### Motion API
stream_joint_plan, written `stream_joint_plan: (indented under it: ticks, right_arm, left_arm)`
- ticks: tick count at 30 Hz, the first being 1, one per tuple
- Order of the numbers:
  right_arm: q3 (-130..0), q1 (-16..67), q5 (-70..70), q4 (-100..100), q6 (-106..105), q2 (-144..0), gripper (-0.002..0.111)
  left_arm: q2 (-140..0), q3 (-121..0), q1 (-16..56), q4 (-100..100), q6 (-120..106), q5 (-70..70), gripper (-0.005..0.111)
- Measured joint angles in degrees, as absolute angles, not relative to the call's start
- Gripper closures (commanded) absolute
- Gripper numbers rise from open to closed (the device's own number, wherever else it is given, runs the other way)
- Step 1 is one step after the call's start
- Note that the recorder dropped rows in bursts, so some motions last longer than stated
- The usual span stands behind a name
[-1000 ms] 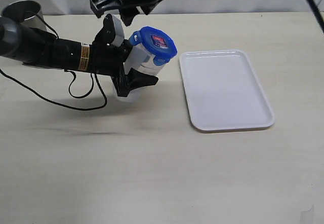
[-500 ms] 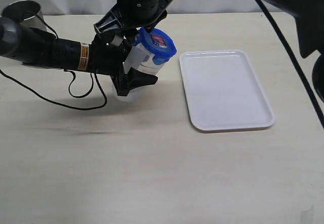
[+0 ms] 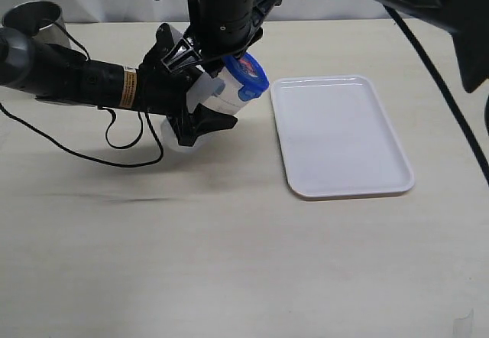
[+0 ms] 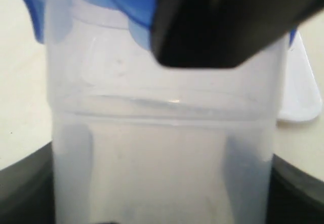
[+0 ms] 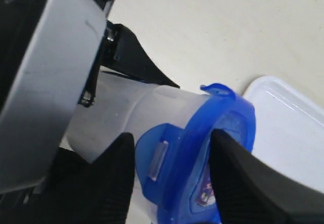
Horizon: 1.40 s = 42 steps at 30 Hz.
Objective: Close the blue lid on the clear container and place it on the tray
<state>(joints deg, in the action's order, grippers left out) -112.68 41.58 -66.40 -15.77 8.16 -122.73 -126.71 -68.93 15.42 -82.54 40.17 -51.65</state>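
While the left gripper (image 3: 202, 89) clamps the clear container (image 4: 162, 148) around its body, tilted so the mouth points away from its wrist toward the tray (image 3: 340, 135), the step in hand looks like locking the blue lid (image 3: 248, 78) down.

Right gripper (image 5: 171, 140): jaws about half open, closing. The lid sits between its two fingers, one finger next to a snap tab (image 5: 157, 160), the other across the lid's top face. Can't tell whether either pad touches plastic.

How I'd run it:
- Push along the container's axis, not straight down. The container is tilted, so a vertical push would lever it out of the left jaws.
- Left grip has to take the reaction. It's a smooth tapered wall, so slip toward the narrow end is the likely failure.
- Work the tabs one at a time, opposite pairs first, so the lid doesn't cock on the rim.
- Squeeze gently. The thin wall probably flexes and could pop the seal.
- Check all tabs are flat before the transfer. The tray lies just past the lid, on the side away from the left wrist, so it's a short carry. Bring the container upright before release.
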Motion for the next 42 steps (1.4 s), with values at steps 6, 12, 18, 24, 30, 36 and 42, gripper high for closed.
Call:
stream_joint_plan:
  ticks: [6, 12, 18, 24, 30, 36, 42]
  right_arm:
    - [-113.1, 43.5, -67.2, -19.3, 6.5, -122.7, 0.077]
    - [-113.7, 44.0, -69.1, -16.9, 3.9, -120.4, 0.077]
    - [-113.7, 44.8, -69.4, -14.6, 2.8, -115.5, 0.077]
    - [-112.1, 44.8, -68.5, -14.8, 2.6, -108.5, 0.085]
    - [-99.5, 44.8, -52.7, -16.1, 2.6, -97.2, 0.103]
    - [-80.2, 44.8, -33.3, -20.9, 6.7, -82.7, 0.103]
    - [-59.8, 44.8, -17.0, -34.0, 20.6, -68.5, 0.103]
  left_arm:
    - [-126.8, -68.9, 15.3, -82.4, 39.7, -52.6, 0.107]
    - [-126.8, -68.9, 15.3, -81.7, 38.8, -54.8, 0.107]
    - [-126.8, -69.0, 15.3, -80.3, 38.2, -55.1, 0.107]
    - [-126.8, -69.0, 15.3, -80.3, 37.9, -55.1, 0.107]
    - [-126.8, -69.0, 15.3, -80.0, 37.7, -55.1, 0.107]
    - [-126.8, -69.0, 15.3, -78.9, 37.5, -55.4, 0.107]
    - [-126.8, -69.0, 15.3, -76.6, 36.6, -61.7, 0.107]
